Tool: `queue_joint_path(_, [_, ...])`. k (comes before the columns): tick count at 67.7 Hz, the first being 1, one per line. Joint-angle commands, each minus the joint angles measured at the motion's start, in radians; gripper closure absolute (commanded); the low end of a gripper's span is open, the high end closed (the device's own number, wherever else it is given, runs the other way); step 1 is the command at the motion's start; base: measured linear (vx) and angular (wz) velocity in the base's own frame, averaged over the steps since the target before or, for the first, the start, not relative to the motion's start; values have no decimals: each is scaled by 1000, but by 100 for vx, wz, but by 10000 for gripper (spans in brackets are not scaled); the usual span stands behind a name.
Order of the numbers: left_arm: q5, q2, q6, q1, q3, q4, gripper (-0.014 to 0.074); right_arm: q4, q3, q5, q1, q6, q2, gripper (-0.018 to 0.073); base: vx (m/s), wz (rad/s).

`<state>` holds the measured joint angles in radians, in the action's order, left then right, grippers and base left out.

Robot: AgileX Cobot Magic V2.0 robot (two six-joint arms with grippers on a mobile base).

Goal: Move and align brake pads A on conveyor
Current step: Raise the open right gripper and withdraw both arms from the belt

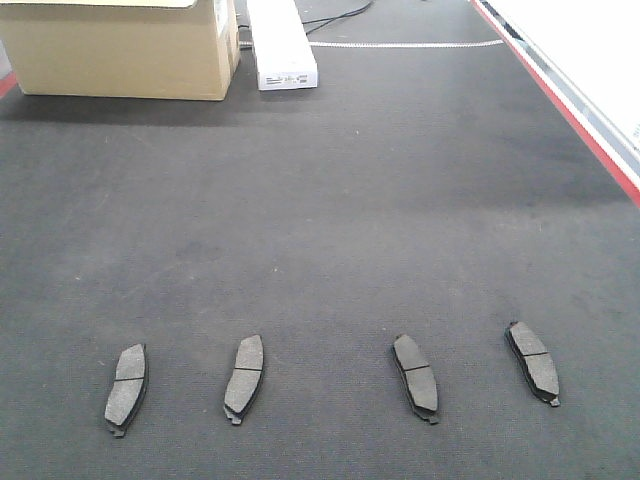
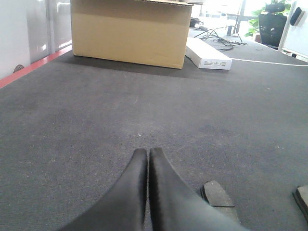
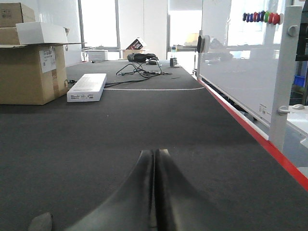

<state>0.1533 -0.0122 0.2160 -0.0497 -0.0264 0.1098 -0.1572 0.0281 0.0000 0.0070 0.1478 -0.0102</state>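
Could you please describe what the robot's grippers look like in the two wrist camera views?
Only the fingers show. The left gripper has two smooth black fingers with a slight sheen, broad at the base and tapering to rounded tips. The right gripper looks the same: two glossy black, curved, tapering fingers. No cables, markings or labels are visible on either, and the arms themselves are out of view.

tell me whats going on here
Nothing is being handled yet. Four brake pads lie in a loose row on the dark conveyor, each angled differently. The left gripper and right gripper are both shut and empty over the belt. A cardboard box sits at the far end.
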Motion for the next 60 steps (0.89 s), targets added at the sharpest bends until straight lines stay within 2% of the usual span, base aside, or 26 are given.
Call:
queue_joint_path(1, [-82, -15, 1, 0, -18, 0, 603, -7, 12, -71, -7, -9, -11, 571, 0, 0])
queue_joint_path(60, [-82, -15, 1, 0, -18, 0, 603, -7, 12, -71, -7, -9, -11, 571, 0, 0])
